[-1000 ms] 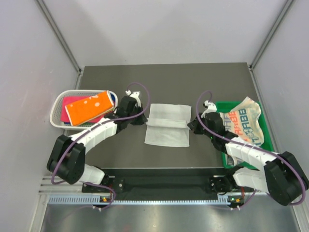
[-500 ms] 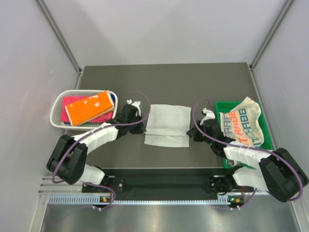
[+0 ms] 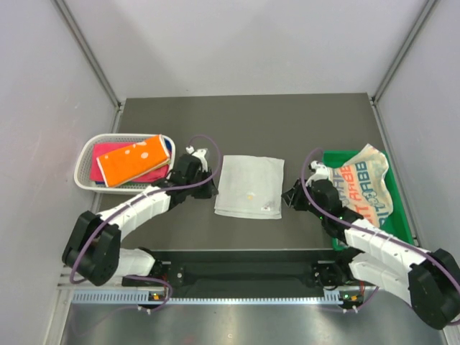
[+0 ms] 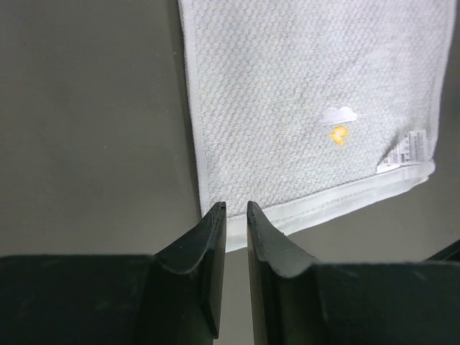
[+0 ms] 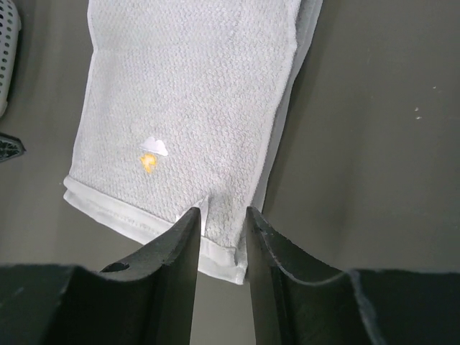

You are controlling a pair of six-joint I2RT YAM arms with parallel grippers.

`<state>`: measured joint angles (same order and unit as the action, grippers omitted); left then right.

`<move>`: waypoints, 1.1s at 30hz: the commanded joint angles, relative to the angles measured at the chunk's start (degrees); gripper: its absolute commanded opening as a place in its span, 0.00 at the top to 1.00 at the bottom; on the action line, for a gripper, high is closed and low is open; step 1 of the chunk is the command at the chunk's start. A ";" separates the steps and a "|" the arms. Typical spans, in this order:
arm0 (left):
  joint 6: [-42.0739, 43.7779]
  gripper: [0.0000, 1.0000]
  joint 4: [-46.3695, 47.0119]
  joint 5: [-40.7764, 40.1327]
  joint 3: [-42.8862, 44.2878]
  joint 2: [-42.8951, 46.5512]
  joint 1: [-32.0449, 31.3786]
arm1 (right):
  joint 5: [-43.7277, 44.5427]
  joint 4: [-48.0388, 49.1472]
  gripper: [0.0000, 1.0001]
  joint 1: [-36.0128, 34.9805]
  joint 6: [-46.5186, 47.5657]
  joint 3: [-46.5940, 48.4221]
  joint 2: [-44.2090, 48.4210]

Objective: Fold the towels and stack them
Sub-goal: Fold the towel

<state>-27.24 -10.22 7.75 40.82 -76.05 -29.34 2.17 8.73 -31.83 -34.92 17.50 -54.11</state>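
A grey towel (image 3: 249,185) with a small cloud mark lies folded flat in the middle of the table. My left gripper (image 3: 209,188) is at its near left corner; in the left wrist view the gripper (image 4: 235,207) is slightly open, holds nothing, and points at the towel (image 4: 302,93). My right gripper (image 3: 288,198) is at the near right corner; in the right wrist view the gripper (image 5: 221,212) is open, straddling the towel's (image 5: 194,93) corner. An orange dotted towel (image 3: 134,159) lies on pink (image 3: 108,152) and blue (image 3: 167,146) towels in the basket. A letter-print towel (image 3: 363,183) lies crumpled.
The white mesh basket (image 3: 86,159) stands at the left edge of the dark table. The green tray (image 3: 399,219) at the right holds the letter-print towel. Grey walls close in on both sides and the back.
Both grippers drew the towel's upper layer toward the near edge, closing the fold. The towel now lies flat and both grippers have opened off its near corners.
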 commanded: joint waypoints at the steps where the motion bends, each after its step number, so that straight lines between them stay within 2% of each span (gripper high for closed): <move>1: -1.05 0.77 -1.03 1.48 0.84 3.54 -0.28 | 1.69 -4.51 0.68 -0.95 1.08 4.38 0.85; 11: -3.87 0.81 -2.70 0.16 2.16 -2.17 -1.42 | 3.36 -8.37 0.68 -4.37 -0.06 7.82 -6.36; 19: -4.22 0.67 -3.49 -1.24 1.37 -4.10 -2.65 | 5.56 -9.86 0.68 -7.71 -1.73 7.11 -8.12; 33: -3.87 0.66 -4.99 -2.21 1.63 -6.83 -2.91 | 5.91 -9.08 0.68 -9.74 -3.23 7.81 -12.25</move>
<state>-31.29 -15.09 6.46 41.58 -82.46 -31.94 6.96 -1.54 -40.38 -37.36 22.68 -65.80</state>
